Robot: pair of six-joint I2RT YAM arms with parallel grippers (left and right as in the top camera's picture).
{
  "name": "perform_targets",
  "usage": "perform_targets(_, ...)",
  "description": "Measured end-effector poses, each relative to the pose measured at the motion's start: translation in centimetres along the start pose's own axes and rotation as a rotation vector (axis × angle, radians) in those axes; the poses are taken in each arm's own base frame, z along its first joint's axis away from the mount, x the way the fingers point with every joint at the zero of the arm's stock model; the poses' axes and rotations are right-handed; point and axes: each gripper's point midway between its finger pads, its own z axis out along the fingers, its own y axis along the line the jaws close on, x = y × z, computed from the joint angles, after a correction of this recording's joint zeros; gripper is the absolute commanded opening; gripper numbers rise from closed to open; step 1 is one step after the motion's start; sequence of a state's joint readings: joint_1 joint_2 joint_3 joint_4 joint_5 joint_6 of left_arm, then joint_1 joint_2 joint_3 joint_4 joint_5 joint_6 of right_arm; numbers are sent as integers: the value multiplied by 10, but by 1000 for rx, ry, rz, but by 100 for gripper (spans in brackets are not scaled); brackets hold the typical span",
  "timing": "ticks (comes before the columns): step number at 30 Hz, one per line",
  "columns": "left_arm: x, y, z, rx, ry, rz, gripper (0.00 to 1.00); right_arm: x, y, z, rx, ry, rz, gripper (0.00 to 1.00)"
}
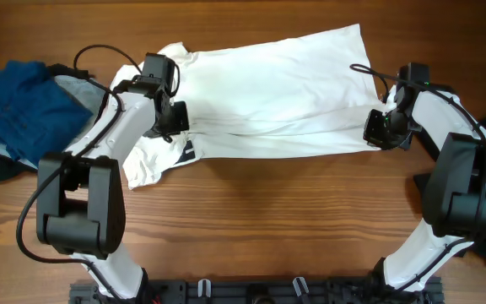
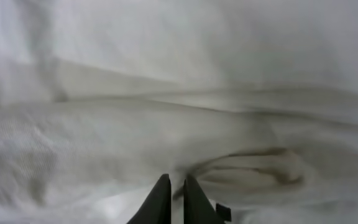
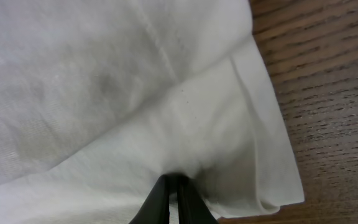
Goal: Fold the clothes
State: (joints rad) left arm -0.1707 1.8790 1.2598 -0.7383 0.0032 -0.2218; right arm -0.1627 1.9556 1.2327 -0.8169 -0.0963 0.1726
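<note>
Closest up: right gripper (image 3: 176, 194), jaws pinched together on the hem corner of the large white short-sleeved fabric T-shirt (image 1: 285, 84), at its 3 o'clock end. At the 9 o'clock end, left gripper (image 2: 174, 200) is clamped on a thin fold near the sleeve. T-shirt lies spread on the brown wooden table (image 1: 268, 219), centre toward 12. I judge both ends are held so one edge lifts evenly. Crumpled blue fabric garment (image 1: 24, 105) sits at 9 o'clock.
</note>
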Motion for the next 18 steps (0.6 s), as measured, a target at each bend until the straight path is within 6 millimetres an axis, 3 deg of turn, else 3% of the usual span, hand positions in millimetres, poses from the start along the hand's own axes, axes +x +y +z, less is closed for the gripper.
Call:
perform_targets(3,-3,-3,0,17,-10,0,4,0,0,0,0,0,0,7)
perform_targets(7,-24,-10,-1,44,-95,0,4,0,0,0,0,0,0,7)
perform_targets(11,-16,-9,-1,41,-62,-5,4,0,0,0,0,0,-3,6)
perform_targets(13,-8,-7,0,35,-31,-7,40,0,0,0,0,0,-3,7)
perform_targets(18,19,-3,-1,27,83,-21,37,0,0,0,0,0,-3,7)
